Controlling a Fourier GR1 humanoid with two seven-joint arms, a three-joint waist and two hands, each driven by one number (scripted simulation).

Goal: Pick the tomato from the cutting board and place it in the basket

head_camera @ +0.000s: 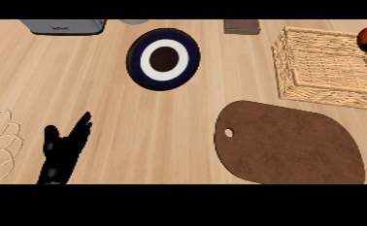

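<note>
The brown cutting board [287, 145] lies at the lower right with nothing on it. Behind it stands the woven basket [320, 67], and nothing shows inside it. At the right edge, over the basket's far rim, a red round sliver that looks like the tomato [362, 37] is cut off by the frame. A dark patch right under it may be part of my right hand [364, 48]. My left hand [63, 150] rests open at the lower left, fingers up, far from the board.
A navy and white plate [163, 59] sits at the centre back. A grey appliance [64, 26] and a brown block [241, 26] stand along the far edge. A white wire object [7, 140] pokes in at the left edge.
</note>
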